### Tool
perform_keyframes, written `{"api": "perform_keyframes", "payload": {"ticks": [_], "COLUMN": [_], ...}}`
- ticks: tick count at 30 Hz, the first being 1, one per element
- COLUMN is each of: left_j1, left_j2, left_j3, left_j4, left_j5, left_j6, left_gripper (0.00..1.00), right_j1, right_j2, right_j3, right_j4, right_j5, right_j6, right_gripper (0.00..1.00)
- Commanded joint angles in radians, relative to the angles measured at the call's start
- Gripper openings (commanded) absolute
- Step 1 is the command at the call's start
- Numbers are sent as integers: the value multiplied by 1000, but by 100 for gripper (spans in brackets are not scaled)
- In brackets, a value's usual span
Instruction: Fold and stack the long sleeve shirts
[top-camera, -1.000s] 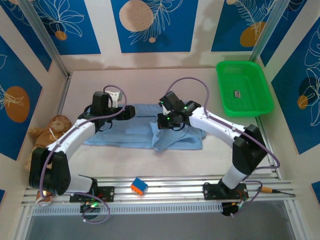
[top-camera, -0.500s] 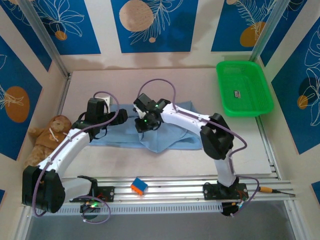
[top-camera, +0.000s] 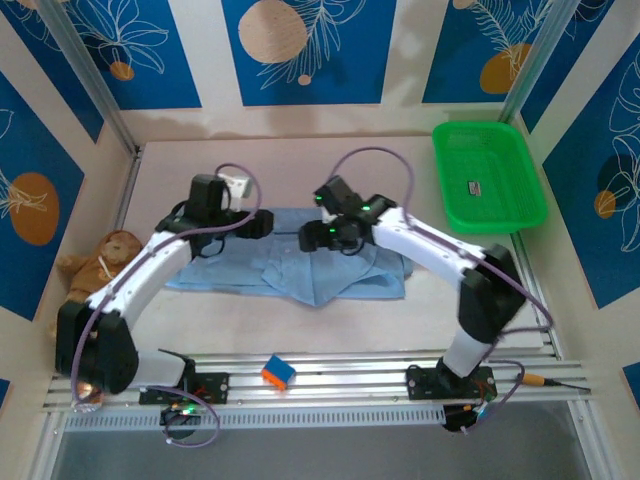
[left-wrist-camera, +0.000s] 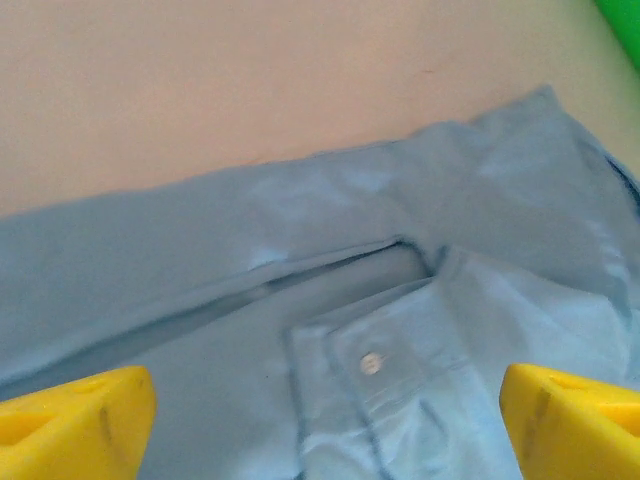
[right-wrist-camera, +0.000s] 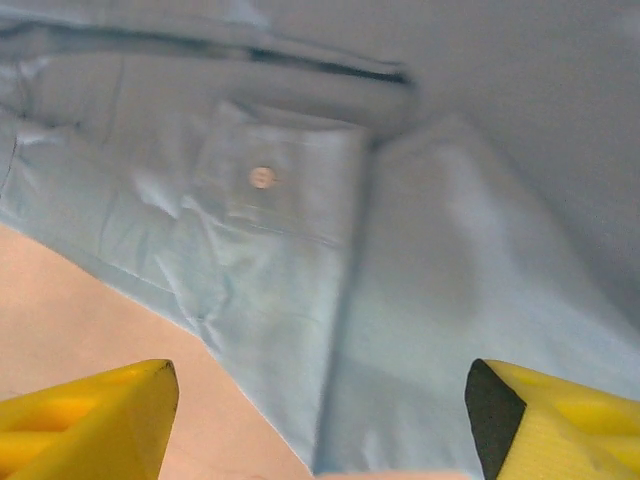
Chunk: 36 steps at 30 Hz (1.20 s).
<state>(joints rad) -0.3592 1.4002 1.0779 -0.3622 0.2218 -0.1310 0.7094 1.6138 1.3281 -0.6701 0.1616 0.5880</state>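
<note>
While left gripper and right gripper hover wide open, holding nothing | shirt lies part-folded on table beneath them | risk: loose cuff may slide open, or a low pinch could catch two layers

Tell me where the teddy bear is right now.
In the top view the teddy bear lies at the left edge of the table, left of the light blue shirt and partly under the left arm.
</note>
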Motion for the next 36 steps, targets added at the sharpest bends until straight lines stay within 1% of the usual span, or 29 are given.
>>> {"api": "perform_keyframes", "payload": {"ticks": [1, 4, 6, 8, 12, 14, 16, 19, 22, 27, 30, 33, 35, 36], "left_j1": [-85, -154, -181, -188, -196, -196, -195, -196, -196, -195, -196, -196, -195, -195], "left_j2": [141, 292, 374, 428, 492, 531, 580, 622, 646, 703, 715, 721, 720, 717], "left_j3": [140, 271, 331, 364, 399, 427, 466, 494, 516, 571, 573, 569, 565, 562], "left_j4": [-158, -277, -327, -339, -324, -347, -392, -416, -407, -432, -437, -439, -439, -437], "left_j5": [46, 4, -23, -40, -29, -17, -30, -29, -4, 0, 25, 51, 57, 64], "left_j6": [250, 383, 457, 503, 578, 616, 654, 685, 691, 696, 697, 693, 686, 683], "left_gripper": [88, 84, 82, 80, 78, 77, 77, 76, 76, 75, 67, 51, 38, 34], "right_j1": [-67, -118, -140, -155, -162, -164, -167, -169, -175, -182, -183, -186, -188, -188], "right_j2": [-87, -171, -203, -224, -239, -237, -239, -241, -239, -236, -240, -239, -237, -235], "right_j3": [-153, -284, -342, -370, -395, -397, -400, -407, -412, -414, -415, -415, -415, -412], "right_j4": [23, 79, 93, 83, 70, 61, 54, 49, 47, 45, 44, 43, 41, 40], "right_j5": [-17, -62, -79, -85, -94, -94, -95, -97, -98, -103, -98, -98, -97, -98], "right_j6": [81, 99, 99, 96, 75, 67, 61, 55, 50, 48, 46, 45, 45, 46], "right_gripper": [78, 78, 78, 78, 78, 78, 78, 78, 77, 77, 76, 76, 76, 75]}}
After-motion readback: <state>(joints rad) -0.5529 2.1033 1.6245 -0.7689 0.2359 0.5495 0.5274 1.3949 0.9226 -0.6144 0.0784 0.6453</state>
